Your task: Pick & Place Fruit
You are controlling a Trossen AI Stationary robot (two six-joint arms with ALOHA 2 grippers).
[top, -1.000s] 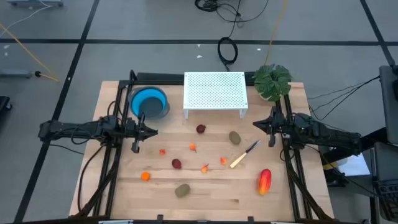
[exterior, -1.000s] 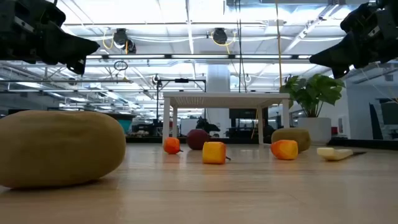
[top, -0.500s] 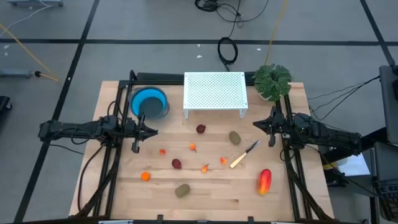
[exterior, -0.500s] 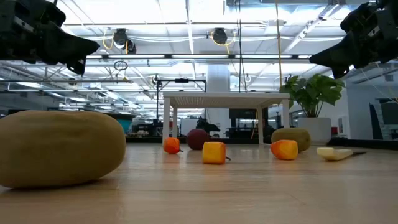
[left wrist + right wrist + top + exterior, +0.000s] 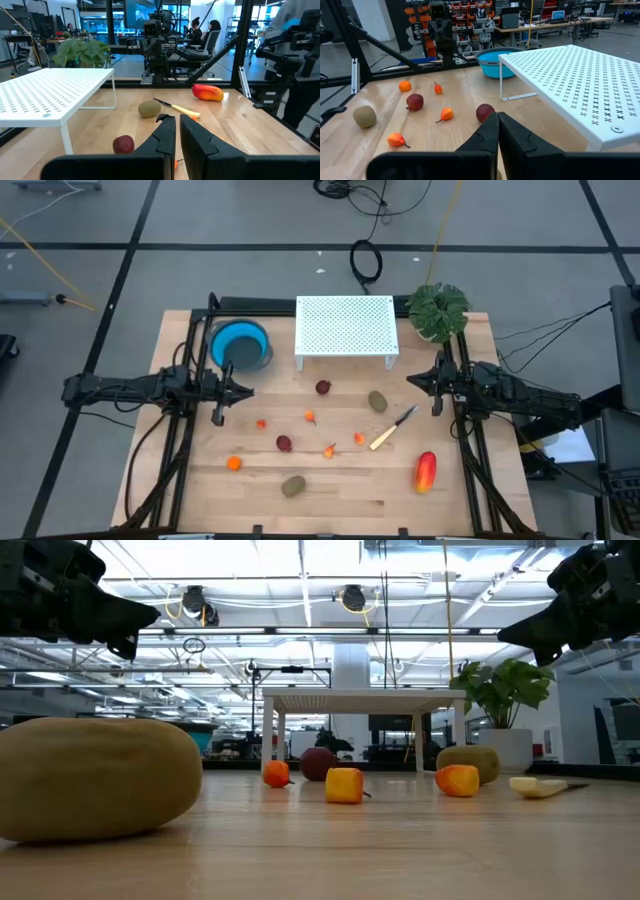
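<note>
Overhead view of the pale wooden table (image 5: 200, 490) with both dark arms extended inward from opposite sides, roughly level and mirrored. The left gripper (image 5: 217, 418) hung above the table's left part, just in front of the round blue bowl (image 5: 240, 345), its two fingers pressed together on nothing, as the left wrist view confirmed (image 5: 174, 137). The right gripper (image 5: 437, 407) hung above the right part, in front of the green leafy plant (image 5: 438, 310), its fingers likewise pressed together and empty (image 5: 495, 131). In the low view both grippers showed at the upper corners, well clear of the tabletop. The toy fruit lay scattered on the wood between the arms: a long red-orange-yellow piece (image 5: 426, 471) near the front right; one brownish-green oval (image 5: 378, 401) beside the tip of the yellow-handled knife (image 5: 390, 431), and a second brownish-green oval (image 5: 293, 486) near the front edge; one dark red ball (image 5: 323, 387) just in front of the white perforated metal stand (image 5: 345, 328), and a second dark red ball (image 5: 285, 443) nearer the middle; small orange bits (image 5: 233, 463) spread among them. No fruit touched either gripper, and none lay in the bowl as far as the overhead view showed.
</note>
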